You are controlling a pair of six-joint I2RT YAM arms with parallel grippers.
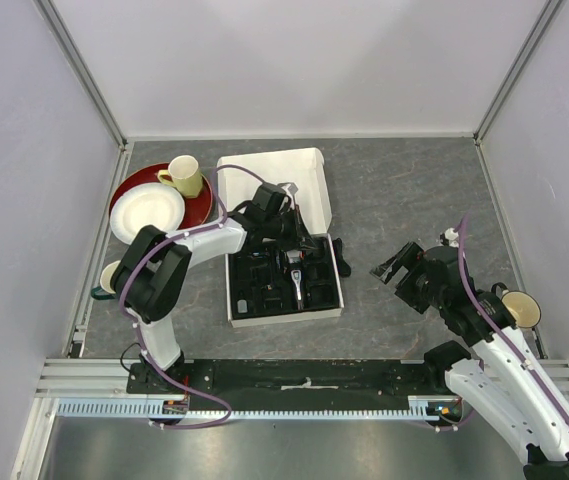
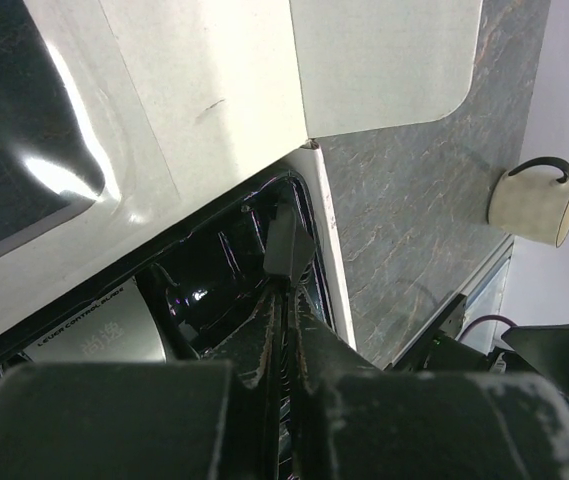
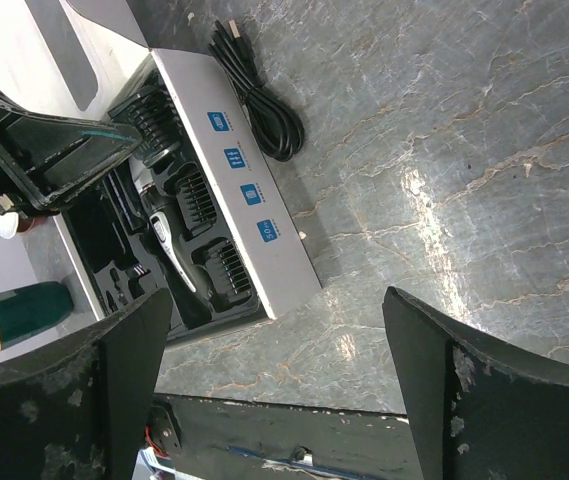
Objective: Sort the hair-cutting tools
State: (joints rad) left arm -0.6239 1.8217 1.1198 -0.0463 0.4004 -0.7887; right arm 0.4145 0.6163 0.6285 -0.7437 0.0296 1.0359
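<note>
Left gripper (image 2: 286,285) closed, tip in tray (image 1: 254,292); clipper (image 3: 176,250), combs (image 3: 199,200) inside.

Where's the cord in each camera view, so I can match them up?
Top external: cord on the table, just right of the box.
Left wrist: not in it.
Right wrist: cord at top centre, beside the box's labelled side.
Shared landmark: the white box, seen in all three views.
</note>
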